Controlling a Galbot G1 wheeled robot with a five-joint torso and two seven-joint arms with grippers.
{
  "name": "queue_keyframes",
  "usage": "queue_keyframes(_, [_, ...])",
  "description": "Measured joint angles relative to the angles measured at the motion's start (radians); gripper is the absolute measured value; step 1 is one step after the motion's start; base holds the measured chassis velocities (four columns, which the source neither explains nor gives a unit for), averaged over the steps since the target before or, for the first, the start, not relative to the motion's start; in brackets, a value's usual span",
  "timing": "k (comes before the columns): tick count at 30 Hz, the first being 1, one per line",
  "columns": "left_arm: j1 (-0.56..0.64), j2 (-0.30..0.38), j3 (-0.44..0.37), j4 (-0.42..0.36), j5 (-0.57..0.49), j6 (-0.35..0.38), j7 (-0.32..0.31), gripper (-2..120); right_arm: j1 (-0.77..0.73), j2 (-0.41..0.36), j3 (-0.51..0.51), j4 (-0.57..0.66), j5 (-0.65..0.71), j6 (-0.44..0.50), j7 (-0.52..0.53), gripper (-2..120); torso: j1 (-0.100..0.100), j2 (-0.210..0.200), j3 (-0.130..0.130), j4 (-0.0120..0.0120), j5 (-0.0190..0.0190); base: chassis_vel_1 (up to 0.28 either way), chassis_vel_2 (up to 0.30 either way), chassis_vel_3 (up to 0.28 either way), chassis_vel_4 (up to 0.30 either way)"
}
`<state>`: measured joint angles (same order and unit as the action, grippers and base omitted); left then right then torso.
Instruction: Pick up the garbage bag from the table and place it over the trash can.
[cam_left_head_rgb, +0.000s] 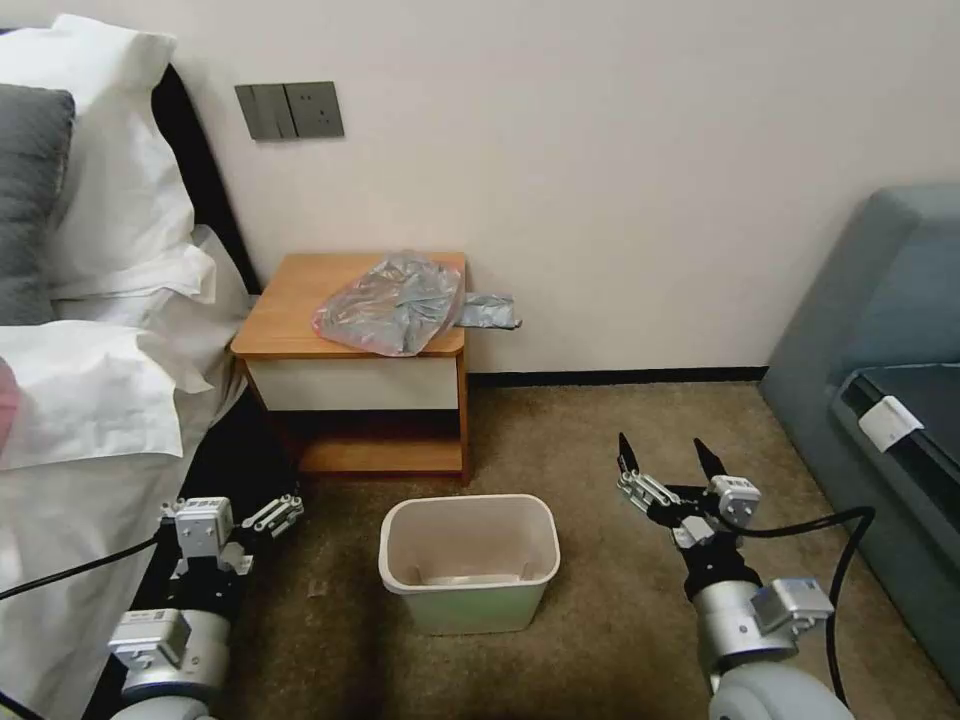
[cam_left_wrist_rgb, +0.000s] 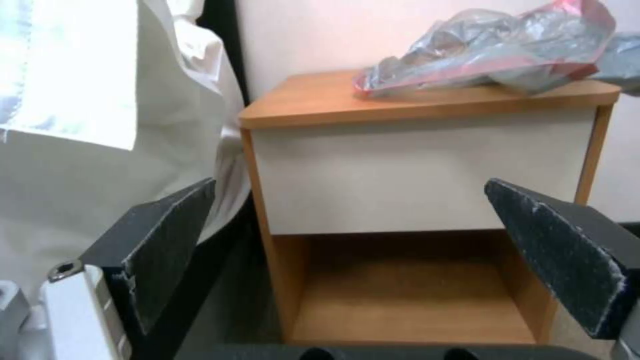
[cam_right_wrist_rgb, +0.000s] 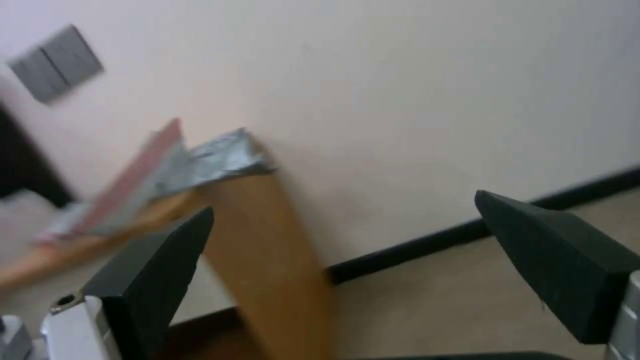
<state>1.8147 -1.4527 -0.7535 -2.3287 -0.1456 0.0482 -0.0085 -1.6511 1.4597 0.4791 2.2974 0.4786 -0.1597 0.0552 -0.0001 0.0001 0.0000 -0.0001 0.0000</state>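
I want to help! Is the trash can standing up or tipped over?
Standing up. The trash can sits upright on the carpet, its open rim facing up.

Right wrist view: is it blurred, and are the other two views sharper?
Right wrist view: motion-smeared, garbage bag and wall switch soft. Left wrist view: nightstand sharp, bedding overexposed. Head view: evenly lit, trash can crisp.

The bag (cam_left_head_rgb: 393, 303) lies on the table (cam_left_head_rgb: 290, 310), overhanging its right edge; the bin (cam_left_head_rgb: 468, 563) stands on the floor before the table; a bed (cam_left_head_rgb: 90, 400) lies left, a sofa (cam_left_head_rgb: 880, 330) right.
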Motion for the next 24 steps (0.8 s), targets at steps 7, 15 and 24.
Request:
queue_keyframes(7, [0.018, -0.011, 0.002, -0.007, 0.005, -0.021, 0.000, 100, 0.238, -0.020, -0.066, -0.160, 0.392, -0.087, 0.089, 100, 0.000, 0.000, 0.000, 0.0000, -0.0001, 0.000, 0.000, 0.000, 0.000])
queue_keyframes(15, [0.038, -0.025, -0.003, -0.025, 0.005, -0.035, 0.000, 100, 0.518, 0.019, -0.124, -0.358, 0.765, -0.148, 0.153, 100, 0.000, 0.000, 0.000, 0.0002, -0.0002, 0.000, 0.000, 0.000, 0.000])
queue_keyframes(24, [0.049, -0.051, -0.010, -0.054, 0.005, -0.035, 0.001, 100, 0.702, 0.088, -0.116, -0.632, 0.981, -0.166, 0.159, 100, 0.000, 0.000, 0.000, 0.0001, -0.0001, 0.000, 0.000, 0.000, 0.000])
